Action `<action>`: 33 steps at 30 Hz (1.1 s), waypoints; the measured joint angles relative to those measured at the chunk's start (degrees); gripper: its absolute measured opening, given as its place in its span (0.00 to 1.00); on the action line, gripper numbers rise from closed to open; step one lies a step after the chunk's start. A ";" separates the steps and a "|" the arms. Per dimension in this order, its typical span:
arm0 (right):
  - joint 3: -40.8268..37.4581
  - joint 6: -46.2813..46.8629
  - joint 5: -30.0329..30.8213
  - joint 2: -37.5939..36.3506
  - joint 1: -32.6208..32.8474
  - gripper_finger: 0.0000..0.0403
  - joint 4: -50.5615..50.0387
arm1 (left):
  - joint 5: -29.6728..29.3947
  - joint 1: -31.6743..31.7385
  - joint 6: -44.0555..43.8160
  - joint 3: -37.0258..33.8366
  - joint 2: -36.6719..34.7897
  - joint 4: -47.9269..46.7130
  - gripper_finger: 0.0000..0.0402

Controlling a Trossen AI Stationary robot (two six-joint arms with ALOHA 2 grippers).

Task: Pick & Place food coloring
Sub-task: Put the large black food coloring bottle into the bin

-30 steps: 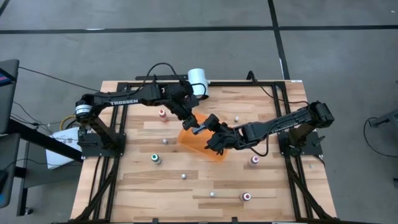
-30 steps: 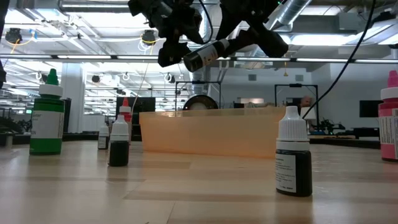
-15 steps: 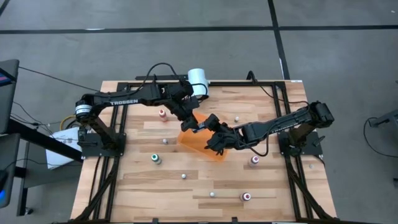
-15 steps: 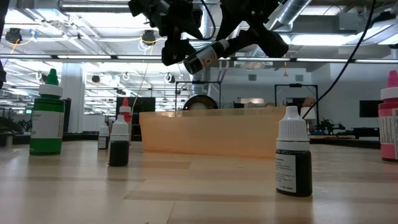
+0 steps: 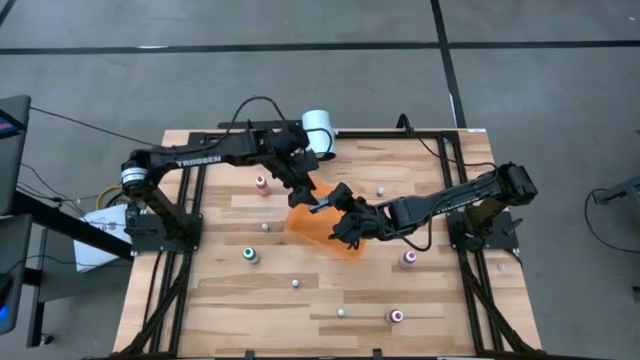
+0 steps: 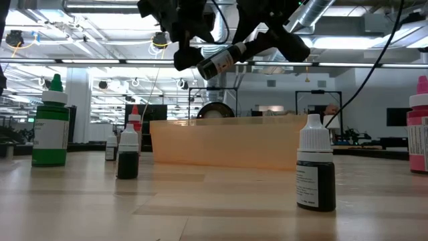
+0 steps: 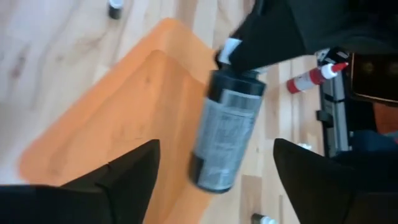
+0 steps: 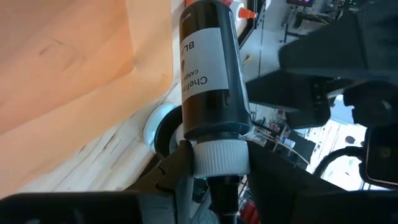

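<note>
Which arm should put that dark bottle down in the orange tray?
Probably the right: its gripper already grips the dark bottle by the cap above the orange tray. The left gripper is open beside it.

Black food coloring bottle (image 8: 211,87) is airborne and tilted, white cap (image 8: 219,157) pinched in the right gripper (image 5: 338,196), over the orange tray (image 5: 322,231). Other bottles stand upright on the table: green (image 6: 49,124), pink (image 6: 418,131), several dark (image 6: 315,167).
</note>
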 joint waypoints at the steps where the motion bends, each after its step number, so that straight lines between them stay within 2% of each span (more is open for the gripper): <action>1: 0.00 0.22 0.04 0.00 -0.06 0.31 -0.02 | 0.17 0.65 1.54 0.39 0.00 -1.00 0.78; 4: 0.00 2.95 0.25 0.00 -0.07 0.32 -0.02 | 0.03 2.64 3.67 1.67 0.00 -3.42 0.80; 10: 0.00 3.96 0.28 0.00 -0.14 0.31 -0.02 | -0.07 5.03 2.31 1.88 -0.04 -2.96 0.80; 23: 0.00 3.92 0.35 0.00 -2.84 0.32 -0.02 | 4.03 4.38 -0.88 1.88 -0.04 -4.74 0.80; 33: 0.00 3.88 0.07 0.00 -2.82 0.32 0.00 | 0.51 3.28 -0.05 1.83 0.44 -3.85 0.80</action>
